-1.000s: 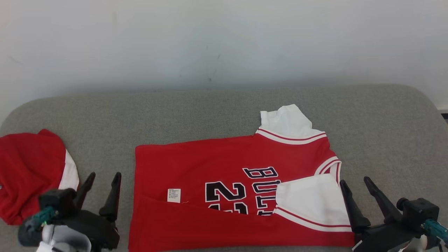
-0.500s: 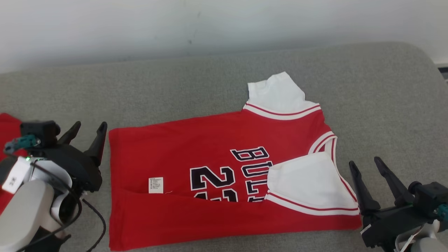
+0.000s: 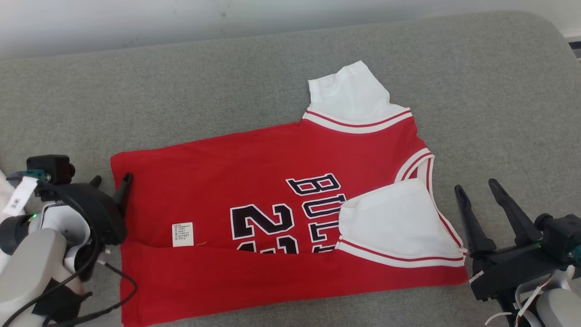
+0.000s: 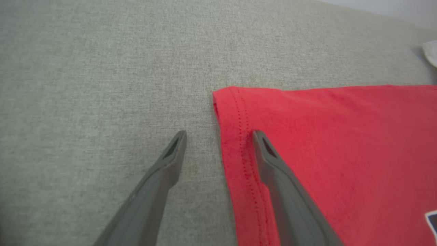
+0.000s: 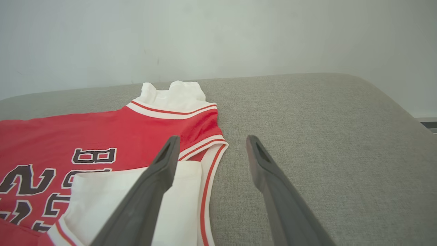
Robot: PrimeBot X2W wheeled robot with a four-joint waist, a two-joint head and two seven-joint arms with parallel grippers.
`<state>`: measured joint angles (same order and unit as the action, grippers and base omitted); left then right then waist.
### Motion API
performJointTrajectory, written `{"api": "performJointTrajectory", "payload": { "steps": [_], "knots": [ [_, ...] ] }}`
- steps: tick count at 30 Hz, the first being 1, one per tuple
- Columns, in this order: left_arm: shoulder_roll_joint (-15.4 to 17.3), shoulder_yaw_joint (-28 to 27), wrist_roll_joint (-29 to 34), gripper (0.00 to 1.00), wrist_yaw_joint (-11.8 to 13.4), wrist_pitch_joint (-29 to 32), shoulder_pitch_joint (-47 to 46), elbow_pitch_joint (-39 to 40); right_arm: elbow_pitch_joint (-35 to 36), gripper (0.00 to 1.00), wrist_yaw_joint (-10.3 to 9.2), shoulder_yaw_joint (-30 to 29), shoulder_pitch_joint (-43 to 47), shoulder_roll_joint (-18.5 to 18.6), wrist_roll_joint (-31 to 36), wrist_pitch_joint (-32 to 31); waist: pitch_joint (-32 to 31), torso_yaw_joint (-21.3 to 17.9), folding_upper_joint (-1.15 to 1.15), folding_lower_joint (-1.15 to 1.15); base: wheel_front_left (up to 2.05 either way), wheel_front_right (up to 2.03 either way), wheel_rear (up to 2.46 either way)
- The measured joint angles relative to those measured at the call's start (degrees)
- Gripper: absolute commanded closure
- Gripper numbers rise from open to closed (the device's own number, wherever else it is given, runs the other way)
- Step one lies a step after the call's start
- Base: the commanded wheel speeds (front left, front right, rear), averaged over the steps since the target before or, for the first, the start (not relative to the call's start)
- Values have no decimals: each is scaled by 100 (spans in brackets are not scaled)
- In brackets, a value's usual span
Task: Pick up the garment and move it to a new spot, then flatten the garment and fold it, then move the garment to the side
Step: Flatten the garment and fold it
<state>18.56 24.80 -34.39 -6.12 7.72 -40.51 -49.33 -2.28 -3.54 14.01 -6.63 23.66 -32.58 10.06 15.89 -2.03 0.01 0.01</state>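
Two open grippers, jaws wide and holding nothing, flank a red jersey [image 3: 272, 181] lying partly folded on a grey cushion [image 3: 181, 91]. The left gripper [image 4: 220, 136] straddles its hem. The right gripper [image 3: 476, 186] is just beside the neck end.

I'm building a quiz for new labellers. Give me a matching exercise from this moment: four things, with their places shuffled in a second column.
1 left end effector
2 right end effector
3 care label
4 far white sleeve

A on the jersey, just above its fold
B open, one finger each side of the jersey's hem
C flat on the cushion, beyond the red body
D open, over cushion right of the jersey

Pairs: 1-B, 2-D, 3-A, 4-C
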Motion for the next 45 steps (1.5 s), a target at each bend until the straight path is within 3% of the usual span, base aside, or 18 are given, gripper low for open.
{"api": "performJointTrajectory", "payload": {
  "steps": [9,10,11,12,18,25,34,45],
  "knots": [
    [-99,33,-51,2,-57,14,-380,-443,52,0,-51,-46,4,56,19,-49,170,-59,0,-1,0,0,0],
    [-115,26,-52,57,-77,13,-409,-498,54,0,-54,-48,4,58,42,-51,178,-59,0,-1,0,0,0],
    [-129,42,-49,72,-88,13,-447,-537,65,0,-57,-55,5,60,45,-52,184,-55,0,-1,0,0,0],
    [-142,59,-49,99,-88,13,-494,-580,77,0,-57,-63,7,69,46,-54,190,-45,0,-1,0,0,0],
    [-281,167,-44,100,-96,-74,-648,-768,103,0,-48,20,-268,171,142,-267,211,46,0,-1,0,0,0],
    [-466,242,-35,100,-100,-274,-843,-821,-425,0,185,283,-1973,158,142,-1009,278,217,0,-1,0,0,0],
    [-879,394,-35,100,-102,-481,-1184,-798,-2052,0,328,837,-3970,-135,264,-2275,477,558,0,0,0,0,0],
    [-1196,713,-59,100,-102,-636,-1471,-769,-3721,0,413,1016,-5203,-305,428,-3058,773,1040,0,0,0,0,0]
  ]
}}
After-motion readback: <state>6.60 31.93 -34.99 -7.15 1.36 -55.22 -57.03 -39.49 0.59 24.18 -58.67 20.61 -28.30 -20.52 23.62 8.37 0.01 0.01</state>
